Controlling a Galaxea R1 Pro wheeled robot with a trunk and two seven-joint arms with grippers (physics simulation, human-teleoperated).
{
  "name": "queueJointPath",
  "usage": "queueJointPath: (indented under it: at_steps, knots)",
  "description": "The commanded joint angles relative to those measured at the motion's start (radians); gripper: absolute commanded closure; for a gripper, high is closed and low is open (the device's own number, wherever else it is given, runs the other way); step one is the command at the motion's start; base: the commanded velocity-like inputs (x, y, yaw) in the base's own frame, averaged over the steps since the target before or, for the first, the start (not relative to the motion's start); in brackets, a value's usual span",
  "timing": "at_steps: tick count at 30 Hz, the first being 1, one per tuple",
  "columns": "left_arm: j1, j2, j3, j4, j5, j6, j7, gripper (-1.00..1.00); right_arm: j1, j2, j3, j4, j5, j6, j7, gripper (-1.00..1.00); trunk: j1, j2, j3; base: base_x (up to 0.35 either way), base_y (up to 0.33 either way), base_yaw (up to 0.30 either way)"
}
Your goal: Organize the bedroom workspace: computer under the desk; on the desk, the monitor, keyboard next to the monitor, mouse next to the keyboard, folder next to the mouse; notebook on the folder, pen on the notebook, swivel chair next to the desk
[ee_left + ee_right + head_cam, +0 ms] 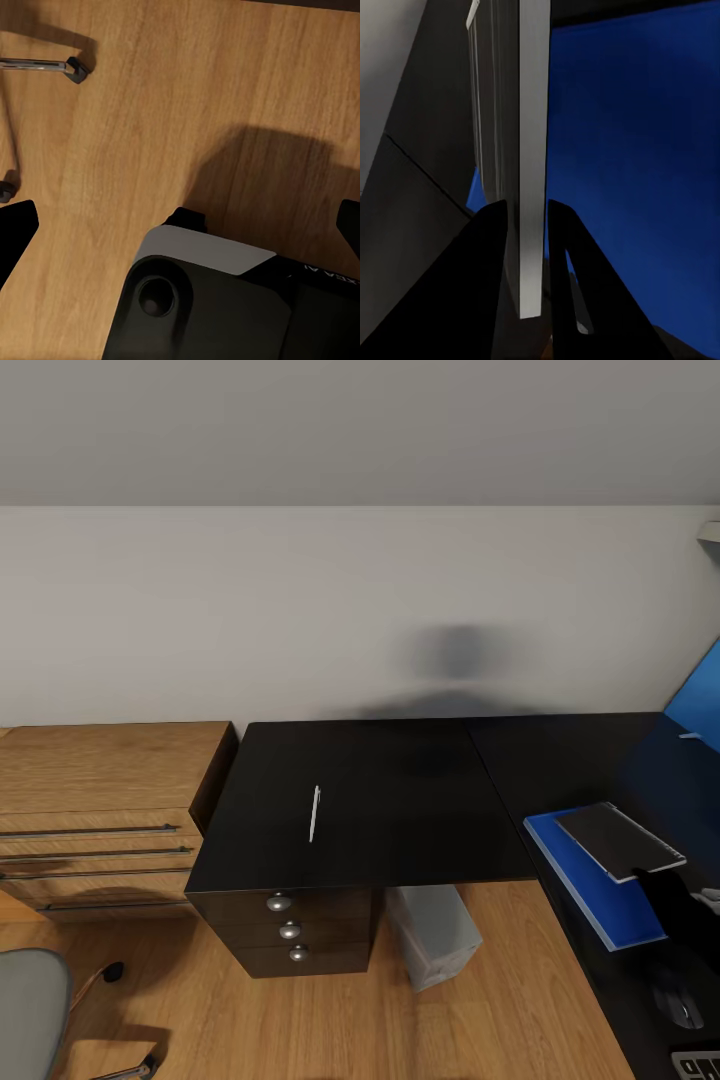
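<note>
The notebook (620, 840) is pinched by the right gripper's (526, 225) fingers, just above the blue folder (590, 885) on the black surface (400, 800). It needs laying flat there. The pen (314, 813) is fetched after. The left fingers (15, 232) are spread.

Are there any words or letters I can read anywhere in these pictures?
White letters on the robot's dark body: cut off by the picture's edge and seen upside down, too partial to read for sure.
Key marks on the keyboard: too small to read.
Nothing else carries writing.
</note>
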Motion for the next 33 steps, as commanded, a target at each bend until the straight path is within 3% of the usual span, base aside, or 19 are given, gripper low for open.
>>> queueJointPath:
  at_steps: [1, 33]
  knots:
    - [-0.001, 0.001, -0.005, -0.001, 0.010, -0.008, 0.005, -1.00, -0.001, 0.000, 0.001, -0.002, -0.010, 0.008, -0.006, 1.00, 0.000, -0.001, -0.001, 0.000, 0.000, 0.000]
    - [-0.001, 0.000, -0.005, -0.001, 0.010, -0.008, 0.004, -1.00, -0.001, 0.003, 0.014, -0.001, -0.013, 0.014, -0.006, 1.00, 0.000, -0.001, -0.001, 0.024, 0.000, 0.000]
